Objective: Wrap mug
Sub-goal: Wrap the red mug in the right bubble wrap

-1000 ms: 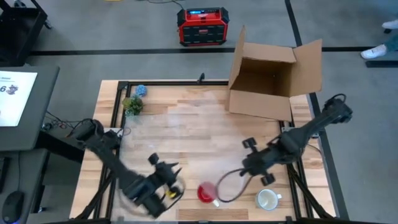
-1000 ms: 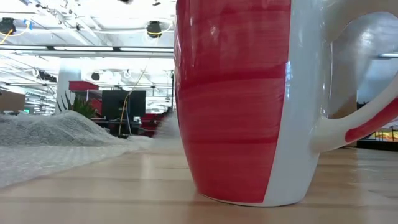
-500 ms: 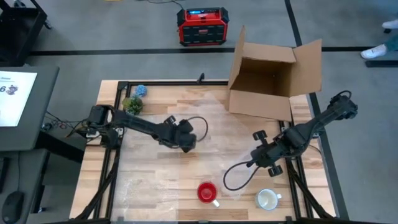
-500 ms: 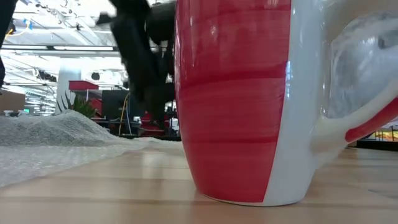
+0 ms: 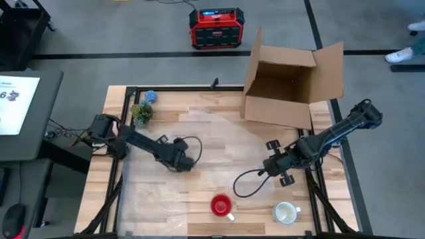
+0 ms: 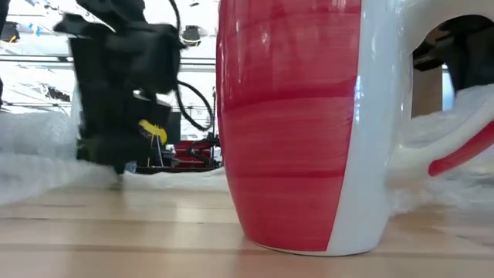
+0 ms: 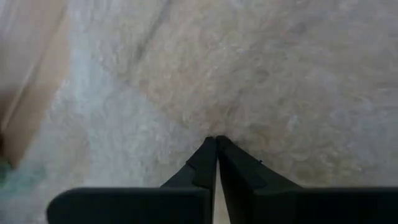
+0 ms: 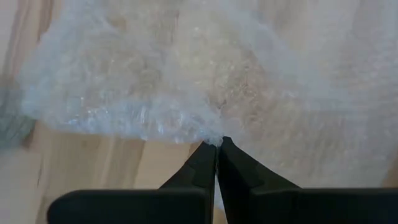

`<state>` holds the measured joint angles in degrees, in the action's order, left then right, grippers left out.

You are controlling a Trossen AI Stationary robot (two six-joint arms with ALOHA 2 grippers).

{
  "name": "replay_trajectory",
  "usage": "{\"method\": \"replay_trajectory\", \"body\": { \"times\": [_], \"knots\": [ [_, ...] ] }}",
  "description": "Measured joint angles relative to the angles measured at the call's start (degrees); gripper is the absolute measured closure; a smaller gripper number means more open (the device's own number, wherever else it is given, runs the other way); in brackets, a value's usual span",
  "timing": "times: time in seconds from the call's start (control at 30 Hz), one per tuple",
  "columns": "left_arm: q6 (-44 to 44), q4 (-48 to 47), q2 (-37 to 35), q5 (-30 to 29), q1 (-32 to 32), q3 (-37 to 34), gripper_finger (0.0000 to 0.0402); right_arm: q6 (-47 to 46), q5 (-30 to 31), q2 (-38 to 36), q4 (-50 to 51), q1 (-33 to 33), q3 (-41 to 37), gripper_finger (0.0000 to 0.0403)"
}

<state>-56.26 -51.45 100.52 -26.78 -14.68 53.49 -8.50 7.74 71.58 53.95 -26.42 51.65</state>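
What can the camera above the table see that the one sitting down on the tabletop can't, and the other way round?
Only the high view shows the whole cardboard box, the white mug, the small plant and the whole right pincer. Only the low view shows the room's ceiling lights and the red mug's white handle close up. Both show the red mug, the bubble wrap and the left pincer, shut above the bubble wrap.

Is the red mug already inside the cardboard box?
No, the red mug stands on the table near its front edge, far from the open cardboard box at the back.
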Motion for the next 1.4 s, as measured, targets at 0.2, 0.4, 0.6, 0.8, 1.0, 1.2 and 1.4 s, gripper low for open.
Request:
{"method": "replay_trajectory", "body": {
  "times": [0.2, 0.4, 0.6, 0.8, 1.0, 1.2, 1.4],
  "knots": [
    [-4.43, -1.74, -4.0, -1.48, -3.41, 0.0, 0.0402, -1.88, 1.19, 4.02, 1.46, 0.75, -0.23, 0.0374],
    [-3.39, -1.83, -11.98, -2.77, -4.15, 2.71, 0.0402, -6.17, -0.23, 5.3, 8.75, 1.11, 0.87, 0.0301],
    [1.27, 0.34, -18.44, -3.99, -6.88, 8.01, 0.0402, -7.1, -1.39, 5.24, 11.37, 0.14, 9.07, 0.0259],
    [8.31, 13.09, -19.58, -4.47, -13.71, 9.09, 0.0402, -4.19, -1.43, 5.24, 6.76, -3.41, 15.55, 0.0249],
    [8.12, 20.4, -16.15, -8.67, -19.16, 9.14, 0.0402, -5.47, 0.1, 5.27, 14.35, -6.05, 17.93, 0.0246],
    [5.18, 20.99, -11.93, -10.2, -20.67, 9.14, 0.0402, -0.45, -2.64, 6.64, -4.0, -8.25, 18.3, 0.0224],
    [3.18, 22.73, -7.74, -10.34, -20.65, 9.14, 0.0402, 14.19, -3.37, 15.14, -29.65, -12.46, 18.36, 0.0187]
  ]
}}
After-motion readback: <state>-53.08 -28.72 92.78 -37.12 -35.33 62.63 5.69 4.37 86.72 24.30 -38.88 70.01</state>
